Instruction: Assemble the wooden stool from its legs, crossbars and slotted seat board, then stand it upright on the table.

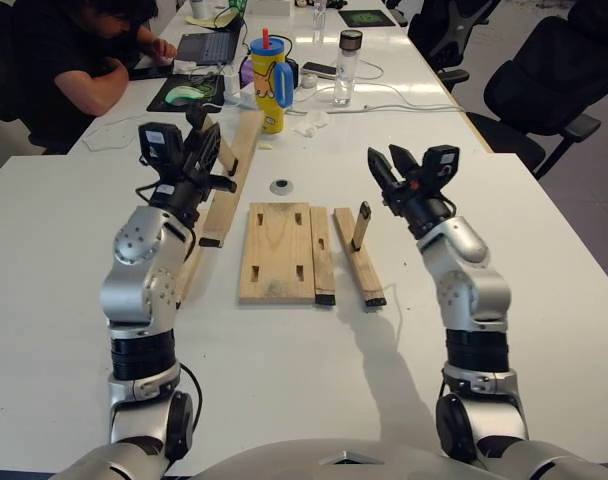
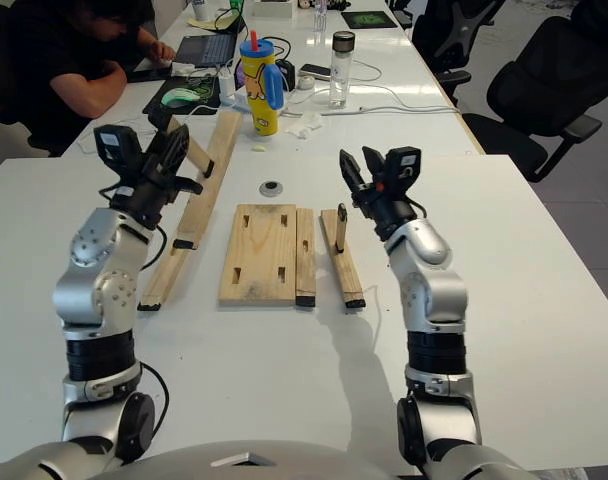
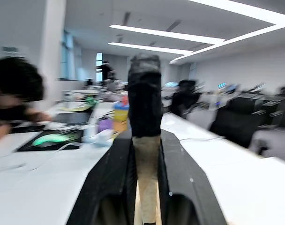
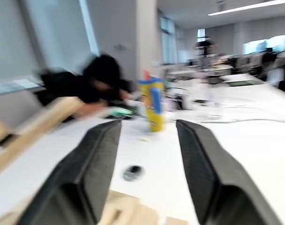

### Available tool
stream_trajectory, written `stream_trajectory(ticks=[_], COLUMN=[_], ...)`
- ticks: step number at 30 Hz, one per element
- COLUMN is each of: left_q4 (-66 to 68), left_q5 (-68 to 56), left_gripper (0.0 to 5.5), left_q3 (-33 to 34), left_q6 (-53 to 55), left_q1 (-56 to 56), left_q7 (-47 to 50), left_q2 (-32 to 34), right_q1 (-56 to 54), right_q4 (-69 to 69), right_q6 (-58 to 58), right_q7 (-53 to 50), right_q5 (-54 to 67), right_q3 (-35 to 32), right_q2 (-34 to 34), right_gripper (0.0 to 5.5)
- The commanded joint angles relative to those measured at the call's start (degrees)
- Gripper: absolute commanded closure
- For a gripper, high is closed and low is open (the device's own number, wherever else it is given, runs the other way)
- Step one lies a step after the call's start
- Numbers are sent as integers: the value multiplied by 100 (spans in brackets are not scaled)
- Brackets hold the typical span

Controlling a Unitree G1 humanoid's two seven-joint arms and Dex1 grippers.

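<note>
I had the left gripper (image 3: pixel 145 154) clenched on a short pale wooden leg with a black capped end (image 3: pixel 146 173), held up off the white table (image 1: pixel 544 300) with the cap pointing away from the wrist. My guess was that this kept the leg free to be turned toward a slot. One long pale wooden bar was held up with the leg, and another lay on the table just beneath and beside that arm, well left of the rest.

The flat pale slotted seat board (image 1: pixel 277 250) lay face up in the middle, between the two arms, its four slots showing, which I judged left them open for the legs. A narrow wooden crossbar with a black tip (image 1: pixel 323 255) lay touching its right edge. Just beside that lay another wooden bar (image 1: pixel 360 268), with a short dark-topped peg (image 1: pixel 361 225) standing upright on it.

The right gripper (image 1: pixel 387 155) hovered with its jaws spread and nothing between them, above the table near that peg, to its right and apart from it.
</note>
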Motion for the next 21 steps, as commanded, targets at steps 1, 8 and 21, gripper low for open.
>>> stream_trajectory(ticks=[1,8,21], left_q4=[-261,-162,201], left_q5=[-1660,-4776,-7314], left_gripper=[509,509,509], left_q3=[446,1202,711], left_q6=[963,2413,2899], left_q1=[-147,-389,-323], left_q7=[-718,-380,376], left_q2=[282,434,956], right_q1=[-162,158,492], right_q4=[55,164,-500], right_q6=[1388,2979,3700], right_q7=[1099,1895,1534], right_q5=[1933,3741,6153], right_q3=[-703,-1123,-1162], right_q2=[-547,-1255,-1229], right_gripper=[251,147,62])
